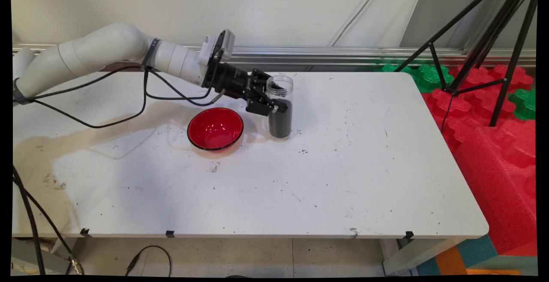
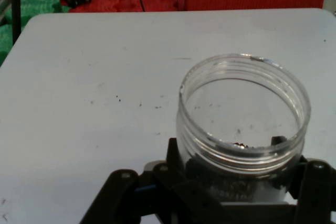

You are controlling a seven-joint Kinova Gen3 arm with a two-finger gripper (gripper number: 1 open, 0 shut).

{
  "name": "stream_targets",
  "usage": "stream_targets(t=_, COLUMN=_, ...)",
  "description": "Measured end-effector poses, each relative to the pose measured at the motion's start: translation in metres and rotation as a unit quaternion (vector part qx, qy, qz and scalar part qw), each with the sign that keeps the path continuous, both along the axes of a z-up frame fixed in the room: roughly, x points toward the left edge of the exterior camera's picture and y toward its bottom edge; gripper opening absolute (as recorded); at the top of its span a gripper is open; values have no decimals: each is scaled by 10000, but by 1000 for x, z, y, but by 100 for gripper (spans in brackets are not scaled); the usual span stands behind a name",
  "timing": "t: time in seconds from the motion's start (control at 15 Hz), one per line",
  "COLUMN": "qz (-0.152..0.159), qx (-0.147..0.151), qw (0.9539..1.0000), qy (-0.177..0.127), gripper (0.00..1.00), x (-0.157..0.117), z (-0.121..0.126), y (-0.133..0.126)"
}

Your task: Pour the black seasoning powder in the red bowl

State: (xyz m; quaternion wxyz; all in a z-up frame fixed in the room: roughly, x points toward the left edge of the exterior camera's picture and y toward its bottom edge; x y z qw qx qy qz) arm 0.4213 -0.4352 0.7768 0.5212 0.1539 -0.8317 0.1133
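A clear plastic jar [image 1: 280, 115] without a lid stands upright on the white table [image 1: 343, 179], about two thirds full of black granules. My gripper [image 1: 276, 106] reaches in from the left and is shut on the jar's middle, one finger on each side. In the hand view the jar's open mouth [image 2: 244, 108] sits right above the gripper [image 2: 241, 182], between the black fingers. A red bowl [image 1: 215, 128] with a dark rim rests just left of the jar and looks empty.
Black cables [image 1: 128, 102] hang from the arm over the table's left part. A black tripod [image 1: 484, 37] stands off the far right corner above red and green foam mats [image 1: 493, 115]. Small black specks dot the tabletop [image 2: 105, 77].
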Motion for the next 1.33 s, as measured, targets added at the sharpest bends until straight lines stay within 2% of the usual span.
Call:
stream_targets(t=0.8, qz=137, qx=-75, qw=9997, qy=175, gripper=0, x=16, z=41, y=8)
stream_targets(t=1.33, qz=321, qx=-114, qw=9991, qy=233, gripper=0, x=50, z=73, y=20)
